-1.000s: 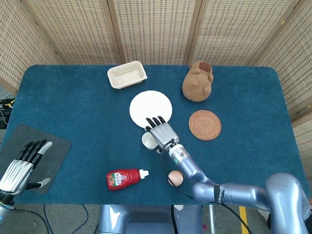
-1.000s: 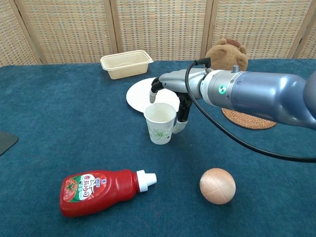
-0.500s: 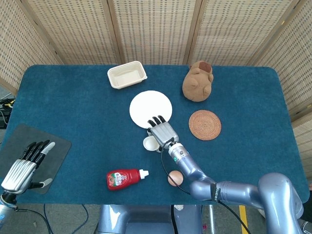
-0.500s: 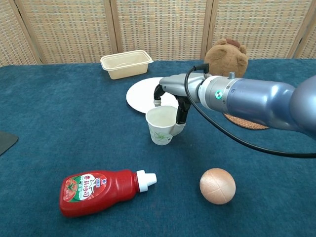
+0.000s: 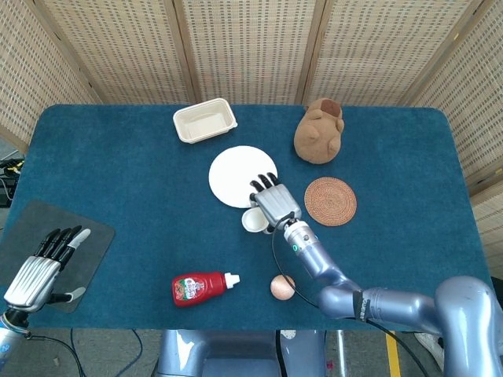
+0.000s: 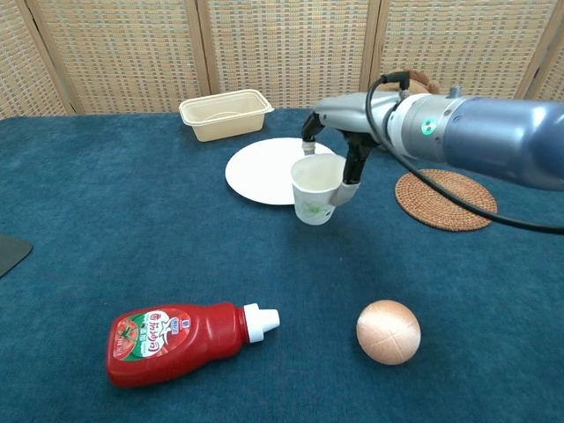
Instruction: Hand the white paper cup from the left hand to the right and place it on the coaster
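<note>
My right hand [image 6: 345, 150] [image 5: 272, 203] holds the white paper cup [image 6: 315, 190] [image 5: 254, 221] by its rim, lifted off the blue table and tilted a little. The cup hangs near the front edge of the white plate [image 6: 263, 170] [image 5: 238, 173]. To its right lies the round woven coaster [image 6: 446, 199] [image 5: 330, 201], with nothing on it. My left hand [image 5: 43, 262] hovers over a dark mat [image 5: 47, 250] at the table's front left corner, fingers extended, nothing in it; the chest view does not show it.
A ketchup bottle [image 6: 181, 340] [image 5: 201, 287] lies on its side at the front. A brown ball [image 6: 388, 331] [image 5: 282, 287] sits to its right. A beige tray [image 6: 226, 114] [image 5: 204, 120] and a brown plush toy [image 5: 320, 129] stand at the back.
My right hand has lifted the cup off the table and carried it to the right, towards the coaster. The left hand has hardly moved.
</note>
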You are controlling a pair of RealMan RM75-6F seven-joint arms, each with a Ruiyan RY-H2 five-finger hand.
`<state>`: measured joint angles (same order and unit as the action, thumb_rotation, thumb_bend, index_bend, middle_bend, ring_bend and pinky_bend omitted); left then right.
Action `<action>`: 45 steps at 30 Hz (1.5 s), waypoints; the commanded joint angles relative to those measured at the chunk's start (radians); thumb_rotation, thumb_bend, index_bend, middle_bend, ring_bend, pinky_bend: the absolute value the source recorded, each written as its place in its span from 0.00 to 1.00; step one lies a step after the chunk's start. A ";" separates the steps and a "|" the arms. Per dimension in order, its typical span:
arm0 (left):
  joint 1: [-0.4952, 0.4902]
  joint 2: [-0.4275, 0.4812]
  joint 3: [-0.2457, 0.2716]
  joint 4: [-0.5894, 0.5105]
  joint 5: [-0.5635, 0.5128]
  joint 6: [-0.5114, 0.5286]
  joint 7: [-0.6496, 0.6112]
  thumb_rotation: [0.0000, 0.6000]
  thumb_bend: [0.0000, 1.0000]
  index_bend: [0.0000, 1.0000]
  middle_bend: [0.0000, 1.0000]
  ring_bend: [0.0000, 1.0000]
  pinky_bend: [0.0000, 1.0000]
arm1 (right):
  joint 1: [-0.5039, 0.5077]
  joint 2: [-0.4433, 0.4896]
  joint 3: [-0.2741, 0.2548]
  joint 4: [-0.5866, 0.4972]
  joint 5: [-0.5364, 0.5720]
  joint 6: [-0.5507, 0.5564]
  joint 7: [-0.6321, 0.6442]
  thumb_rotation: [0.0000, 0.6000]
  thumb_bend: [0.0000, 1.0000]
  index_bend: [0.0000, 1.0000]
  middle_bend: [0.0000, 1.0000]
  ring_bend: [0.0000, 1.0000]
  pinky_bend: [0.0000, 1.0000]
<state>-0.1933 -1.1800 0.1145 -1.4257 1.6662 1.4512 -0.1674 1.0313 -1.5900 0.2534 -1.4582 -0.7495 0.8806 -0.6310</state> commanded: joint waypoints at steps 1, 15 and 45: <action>0.001 0.000 -0.001 0.000 0.001 0.000 0.000 1.00 0.14 0.00 0.00 0.00 0.00 | -0.026 0.070 -0.011 -0.035 0.027 0.032 -0.016 1.00 0.02 0.46 0.13 0.00 0.00; 0.006 -0.002 -0.002 -0.016 0.018 -0.005 0.036 1.00 0.14 0.00 0.00 0.00 0.00 | -0.144 0.224 -0.070 -0.011 0.072 0.033 0.083 1.00 0.02 0.46 0.13 0.00 0.00; 0.000 -0.010 -0.009 -0.023 0.008 -0.050 0.056 1.00 0.14 0.00 0.00 0.00 0.00 | -0.170 0.073 -0.055 0.363 -0.024 -0.142 0.309 1.00 0.02 0.12 0.00 0.00 0.00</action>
<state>-0.1931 -1.1903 0.1057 -1.4483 1.6740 1.4016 -0.1113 0.8627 -1.5187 0.1998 -1.0932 -0.7756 0.7368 -0.3183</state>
